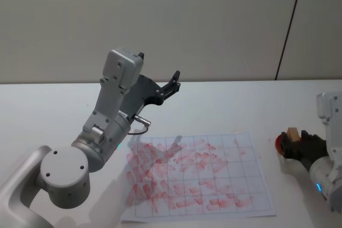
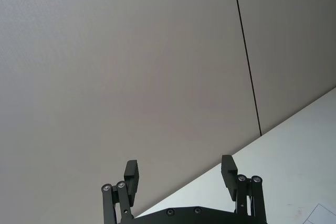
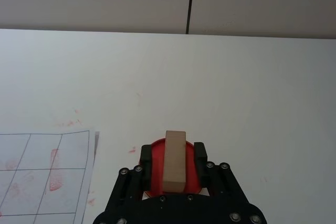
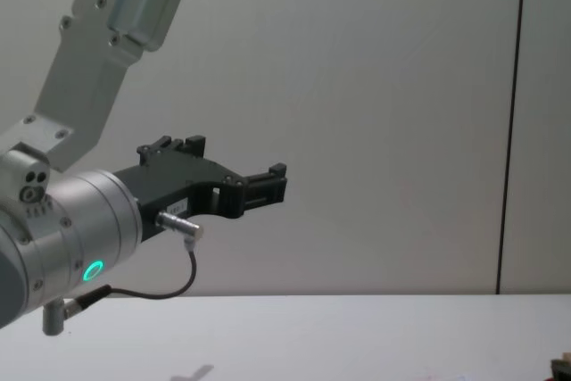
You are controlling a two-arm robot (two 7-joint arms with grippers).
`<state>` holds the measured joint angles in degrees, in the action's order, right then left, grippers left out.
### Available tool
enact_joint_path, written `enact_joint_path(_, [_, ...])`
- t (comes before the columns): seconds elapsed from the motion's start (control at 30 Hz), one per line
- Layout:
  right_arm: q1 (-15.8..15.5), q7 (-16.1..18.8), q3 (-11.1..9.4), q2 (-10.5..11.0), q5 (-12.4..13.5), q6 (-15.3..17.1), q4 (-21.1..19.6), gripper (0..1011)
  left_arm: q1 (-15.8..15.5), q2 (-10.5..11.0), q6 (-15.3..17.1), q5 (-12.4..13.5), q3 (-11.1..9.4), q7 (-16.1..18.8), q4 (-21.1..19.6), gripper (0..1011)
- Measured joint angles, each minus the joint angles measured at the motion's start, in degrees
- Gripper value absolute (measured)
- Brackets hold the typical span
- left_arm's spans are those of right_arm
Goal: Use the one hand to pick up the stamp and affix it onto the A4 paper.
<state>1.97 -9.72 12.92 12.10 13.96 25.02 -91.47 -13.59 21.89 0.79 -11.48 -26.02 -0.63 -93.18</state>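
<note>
Wooden stamp (image 3: 174, 161) between closing jaws of right pincer (image 3: 173, 157) over red pad (image 3: 152, 179)

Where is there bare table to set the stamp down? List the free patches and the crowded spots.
Free: the white table between the A4 paper and the back wall, and the strip between the paper and the red ink pad. Crowded: the paper's left edge beneath the raised left end effector, and the pad, where the right end effector is closing around the stamp.

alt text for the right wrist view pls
The right gripper is closing around the upright wooden stamp, directly over a round red ink pad on the white table. The red-marked gridded A4 paper lies off to one side.
</note>
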Motion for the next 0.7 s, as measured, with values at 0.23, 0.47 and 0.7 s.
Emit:
enact_joint_path(0.23, [-0.1,-1.4,-0.2,-0.3,-0.4,1.0,-0.1,281,0.0,0.0,0.0,0.0,0.0,0.0,0.0,1001])
enact_joint_path(0.47, [-0.2,-2.0,-0.5,-0.6,-0.5,1.4,-0.3,225,0.0,0.0,0.0,0.0,0.0,0.0,0.0,1001])
enact_joint_path(0.7, [-0.2,-2.1,-0.8,-0.8,-0.1,1.4,-0.4,225,0.0,0.0,0.0,0.0,0.0,0.0,0.0,1001])
